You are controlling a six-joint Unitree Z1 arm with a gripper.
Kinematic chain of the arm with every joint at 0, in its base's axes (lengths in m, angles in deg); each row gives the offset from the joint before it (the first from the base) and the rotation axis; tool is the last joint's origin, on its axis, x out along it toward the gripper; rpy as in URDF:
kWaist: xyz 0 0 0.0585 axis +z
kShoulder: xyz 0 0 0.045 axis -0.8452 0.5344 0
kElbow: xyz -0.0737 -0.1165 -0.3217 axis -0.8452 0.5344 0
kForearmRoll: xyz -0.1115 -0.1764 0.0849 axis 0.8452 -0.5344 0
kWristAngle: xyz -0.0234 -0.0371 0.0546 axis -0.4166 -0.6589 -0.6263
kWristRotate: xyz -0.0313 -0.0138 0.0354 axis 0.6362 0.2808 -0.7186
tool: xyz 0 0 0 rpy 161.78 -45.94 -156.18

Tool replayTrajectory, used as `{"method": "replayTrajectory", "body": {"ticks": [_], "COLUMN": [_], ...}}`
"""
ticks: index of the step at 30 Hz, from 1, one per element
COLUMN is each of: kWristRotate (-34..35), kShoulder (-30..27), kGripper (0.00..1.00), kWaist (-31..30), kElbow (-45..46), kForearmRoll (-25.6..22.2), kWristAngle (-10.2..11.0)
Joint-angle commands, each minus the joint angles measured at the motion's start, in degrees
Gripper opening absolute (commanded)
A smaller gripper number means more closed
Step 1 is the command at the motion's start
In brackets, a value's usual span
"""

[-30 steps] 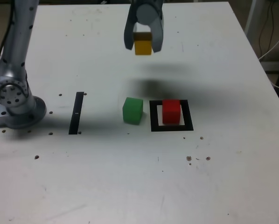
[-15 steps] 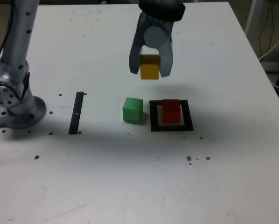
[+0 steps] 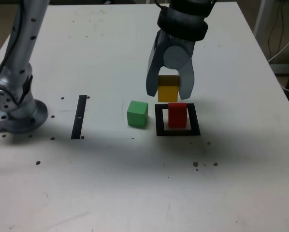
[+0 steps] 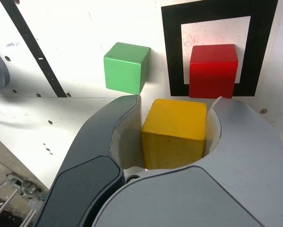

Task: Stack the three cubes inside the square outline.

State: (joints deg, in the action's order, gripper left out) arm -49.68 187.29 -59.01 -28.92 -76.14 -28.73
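In the exterior view, the hand point(image 3: 169, 92) grips the yellow cube point(image 3: 167, 89) aloft, just beyond the red cube point(image 3: 178, 115) that sits inside the square outline point(image 3: 159, 121). The green cube point(image 3: 137, 114) waits on the tabletop point(image 3: 135, 183), just left of the outline.

In the wrist view, both fingers point(image 4: 125, 127) clamp the yellow cube point(image 4: 174, 132). The red cube point(image 4: 213, 70) lies slightly ahead. This looks like the second stacking step; next, centre over red, then lower.

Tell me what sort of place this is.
Probably a robotics lab bench: a plain white tabletop with drilled holes, a taped black square outline, and small coloured test cubes like the green block.
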Motion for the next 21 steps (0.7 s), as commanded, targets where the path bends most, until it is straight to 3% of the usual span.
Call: {"method": "replayTrajectory", "body": {"ticks": [1, 21], "kWristRotate": [0.07, -0.4], "kShoulder": [0.93, 5.73], "kGripper": [0.36, 0.36], "kWaist": [-0.16, 2.47], "kElbow": [-0.28, -1.61], "kForearmRoll": [-0.38, 1.1], "kWristAngle": [-0.06, -1.2]}}
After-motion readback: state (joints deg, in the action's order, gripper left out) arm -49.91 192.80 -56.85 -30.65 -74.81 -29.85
